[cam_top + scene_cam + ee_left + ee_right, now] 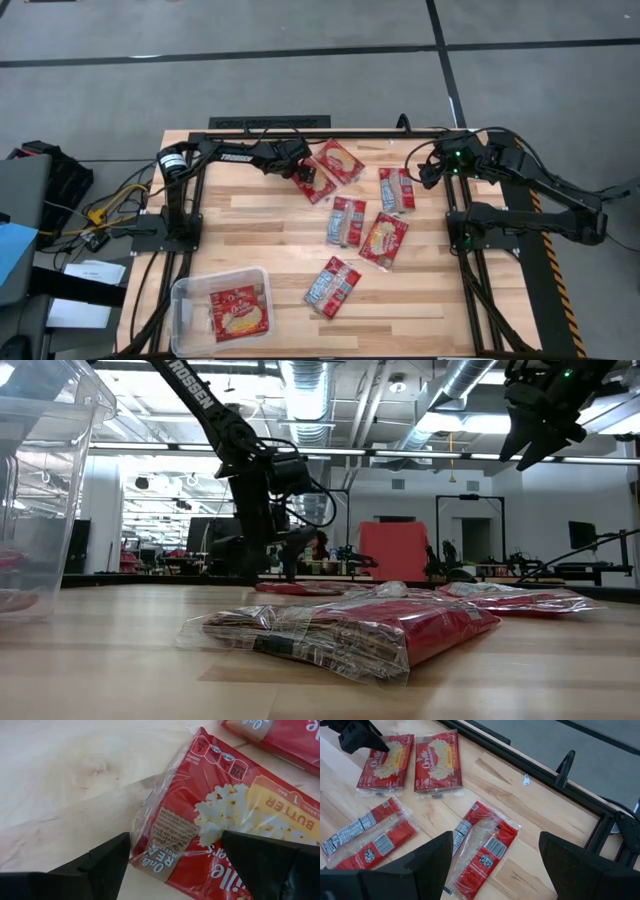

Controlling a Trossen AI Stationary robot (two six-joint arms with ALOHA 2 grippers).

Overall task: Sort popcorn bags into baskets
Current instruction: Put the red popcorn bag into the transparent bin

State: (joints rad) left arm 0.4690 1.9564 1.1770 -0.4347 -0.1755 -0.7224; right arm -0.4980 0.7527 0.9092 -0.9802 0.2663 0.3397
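Popcorn bags [383,239], flat red plastic packets, mostly lie loose mid-table; six remain, while two rest in the clear shallow plastic tub [184,296] at seven o'clock. The left gripper [172,855], fingers apart, straddles one bag [235,820]. The right gripper [495,857] hovers, fingers spread.

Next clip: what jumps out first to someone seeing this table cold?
Red, flat plastic-wrapped popcorn bags lie scattered over the middle of the wooden table. The left hand, open, straddles a far bag. At the near-left corner, a clear rectangular plastic tub already holds bags; the right hand waits raised at the far right.
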